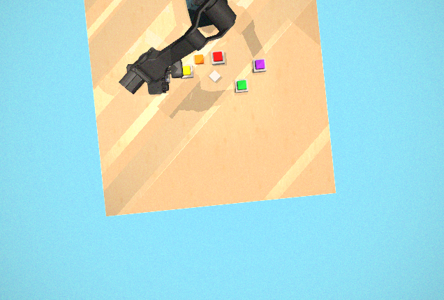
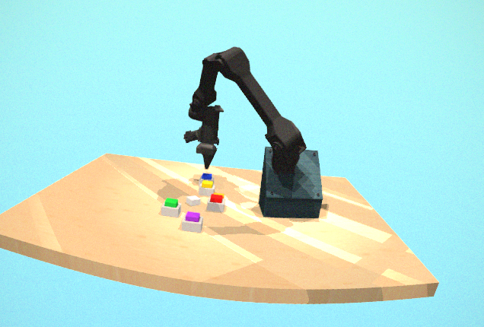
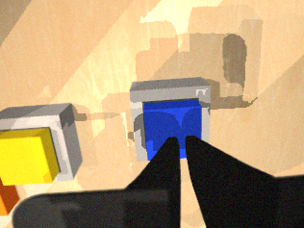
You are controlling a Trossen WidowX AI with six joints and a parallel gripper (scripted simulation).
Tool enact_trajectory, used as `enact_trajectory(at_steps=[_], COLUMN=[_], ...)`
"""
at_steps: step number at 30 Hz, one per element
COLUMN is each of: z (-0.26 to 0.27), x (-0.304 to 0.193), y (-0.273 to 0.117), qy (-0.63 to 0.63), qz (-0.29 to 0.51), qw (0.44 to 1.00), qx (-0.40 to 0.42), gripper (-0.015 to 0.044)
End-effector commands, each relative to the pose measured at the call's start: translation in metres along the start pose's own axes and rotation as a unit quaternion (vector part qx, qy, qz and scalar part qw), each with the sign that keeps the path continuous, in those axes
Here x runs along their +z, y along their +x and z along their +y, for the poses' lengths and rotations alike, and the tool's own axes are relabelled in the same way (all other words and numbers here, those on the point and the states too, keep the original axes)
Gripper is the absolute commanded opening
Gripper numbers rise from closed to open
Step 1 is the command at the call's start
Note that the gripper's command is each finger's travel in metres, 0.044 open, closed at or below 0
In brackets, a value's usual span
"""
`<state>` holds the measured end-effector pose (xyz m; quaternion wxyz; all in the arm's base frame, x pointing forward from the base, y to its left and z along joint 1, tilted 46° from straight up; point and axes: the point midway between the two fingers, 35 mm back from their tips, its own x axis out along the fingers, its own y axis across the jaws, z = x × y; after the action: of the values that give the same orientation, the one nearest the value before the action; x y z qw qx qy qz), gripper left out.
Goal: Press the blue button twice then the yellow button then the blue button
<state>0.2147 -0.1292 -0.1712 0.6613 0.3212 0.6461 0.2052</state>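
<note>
Blue button: on the table (image 1: 215,153) (image 2: 117,233) (image 3: 96,52), at the far end of the group in the exterior view (image 2: 206,176), just beside the yellow one; its cap (image 3: 165,121) stands up in its pale housing. The arm hides it from the top view.
Gripper: over the blue button (image 2: 206,167) (image 3: 182,139), pointing down, a little above the cap as far as the exterior view shows.
Jaws: clenched together on nothing, a thin slit between the tips.
Step in hand: most likely the first blue press, judging by the raised cap and the tips above it; the count of presses cannot be read from the pictures.
Next move: straight down with the jaws kept together until the cap bottoms out, then up far enough for it to spring back before the second blue press.
Yellow button: (image 1: 186,70) (image 2: 207,183) (image 3: 26,158) third in the order, close enough that a sideways drift could catch it.
Orange block: (image 1: 199,59) (image 3: 7,198) near yellow, to be left alone.
White block: (image 1: 214,76) (image 2: 192,200) likewise.
Red, green and purple buttons: red (image 1: 217,56) (image 2: 216,198), green (image 1: 241,84) (image 2: 170,202), purple (image 1: 260,63) (image 2: 192,217), none wanted.
Writing: no brand or label readable.
</note>
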Motion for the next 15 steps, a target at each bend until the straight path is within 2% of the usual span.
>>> enact_trajectory(at_steps=[1, 15], z=[0.001, 0.002], x=[-0.003, -0.003], y=[0.009, 0.027], qy=[0.006, 0.005], qz=[0.002, 0.002], qw=[1.0, 1.0], qx=[0.005, 0.006], gripper=[0.002, 0.002])
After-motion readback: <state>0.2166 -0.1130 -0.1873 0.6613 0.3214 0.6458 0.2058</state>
